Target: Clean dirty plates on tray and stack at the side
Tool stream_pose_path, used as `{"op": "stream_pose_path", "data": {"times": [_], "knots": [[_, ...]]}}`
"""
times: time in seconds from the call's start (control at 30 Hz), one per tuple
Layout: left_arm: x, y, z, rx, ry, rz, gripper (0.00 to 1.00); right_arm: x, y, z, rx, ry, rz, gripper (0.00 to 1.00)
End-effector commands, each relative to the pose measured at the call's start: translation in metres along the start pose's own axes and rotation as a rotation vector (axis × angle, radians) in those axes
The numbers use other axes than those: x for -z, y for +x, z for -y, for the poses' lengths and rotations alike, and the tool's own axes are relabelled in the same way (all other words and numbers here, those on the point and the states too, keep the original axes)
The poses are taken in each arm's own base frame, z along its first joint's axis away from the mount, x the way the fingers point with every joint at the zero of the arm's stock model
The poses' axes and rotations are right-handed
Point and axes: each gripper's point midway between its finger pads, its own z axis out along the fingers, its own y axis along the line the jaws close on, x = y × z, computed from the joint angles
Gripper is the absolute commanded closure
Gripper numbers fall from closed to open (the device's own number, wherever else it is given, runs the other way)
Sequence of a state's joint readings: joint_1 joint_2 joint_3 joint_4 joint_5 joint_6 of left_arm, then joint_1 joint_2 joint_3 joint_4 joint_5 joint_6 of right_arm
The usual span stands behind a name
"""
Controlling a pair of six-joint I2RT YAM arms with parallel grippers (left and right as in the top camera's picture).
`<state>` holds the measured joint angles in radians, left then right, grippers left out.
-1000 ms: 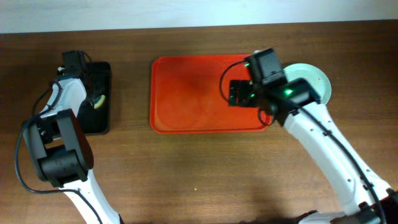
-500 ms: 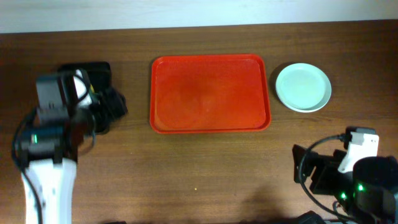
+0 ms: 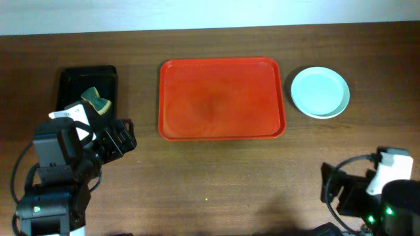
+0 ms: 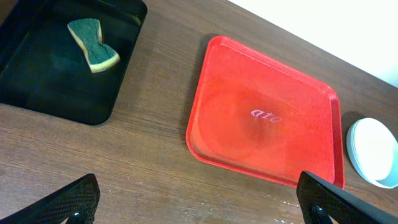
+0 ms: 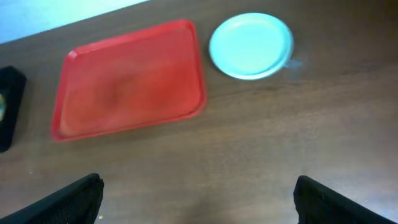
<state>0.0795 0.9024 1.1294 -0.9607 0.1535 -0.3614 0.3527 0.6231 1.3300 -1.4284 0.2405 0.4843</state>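
A wooden counter (image 3: 216, 170) seen from above, with both robot arms pulled in at the near edge.

At the far left lies a small black tray (image 3: 71, 85). A green and yellow sponge (image 3: 96, 100) rests inside it, towards its right side.

Near of the black tray is the left end effector (image 4: 199, 179). Its wrist camera shows the two dark fingers (image 4: 68, 202) spread wide at the lower corners of the view, with nothing between them.

In the middle of the counter, towards the far side, sits the large red-orange tray (image 3: 222, 98), lying flat with its long side running left to right. The left wrist view shows a faint mark at its centre.

Just beside the tray's right edge, apart from it and on the bare counter, is the stack of plates (image 3: 319, 92). The top one is pale mint-green. The left wrist view shows layered rims at the stack's edge, though how many plates there are cannot be told.

At the near right is the right end effector (image 5: 199, 182), well apart from the plates. Its fingers (image 5: 320, 196) are likewise spread wide and hold nothing.
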Motion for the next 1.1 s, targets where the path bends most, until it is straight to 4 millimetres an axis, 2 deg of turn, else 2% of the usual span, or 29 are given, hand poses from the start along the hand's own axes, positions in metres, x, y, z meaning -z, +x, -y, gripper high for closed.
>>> {"op": "stream_pose_path", "data": {"times": [0.0, 0.03, 0.13, 0.27, 0.3, 0.6, 0.7, 0.8, 1.07], "knots": [[-0.001, 0.004, 0.0, -0.017, 0.003, -0.009, 0.01, 0.003, 0.005, 0.027, -0.049, 0.077, 0.151, 0.01], [-0.001, 0.004, 0.0, -0.016, 0.003, -0.009, 0.01, -0.003, 0.007, 0.031, -0.072, 0.073, 0.213, 0.01], [-0.001, 0.004, 0.0, -0.017, 0.003, -0.009, 0.01, -0.047, 0.017, 0.031, -0.121, 0.002, 0.397, 0.01], [-0.001, 0.004, 0.0, -0.017, 0.003, -0.009, 0.01, -0.119, 0.026, 0.014, -0.133, -0.129, 0.484, 0.01], [-0.001, 0.004, 0.0, -0.017, 0.003, -0.009, 0.0, -0.125, 0.025, 0.012, -0.136, -0.15, 0.526, 0.01], [-0.001, 0.004, 0.0, -0.016, 0.003, -0.009, 0.01, -0.165, 0.027, 0.019, -0.16, -0.193, 0.708, 0.01], [-0.001, 0.004, 0.0, -0.017, 0.003, -0.009, 0.01, -0.166, 0.028, 0.023, -0.165, -0.17, 0.705, 0.01], [-0.001, 0.004, 0.0, -0.017, 0.003, -0.009, 0.01, -0.18, 0.045, 0.029, -0.158, -0.131, 0.62, 0.01], [-0.001, 0.004, 0.0, -0.017, 0.003, -0.009, 0.01, -0.181, 0.046, 0.027, -0.134, -0.134, 0.618, 0.01]]}}
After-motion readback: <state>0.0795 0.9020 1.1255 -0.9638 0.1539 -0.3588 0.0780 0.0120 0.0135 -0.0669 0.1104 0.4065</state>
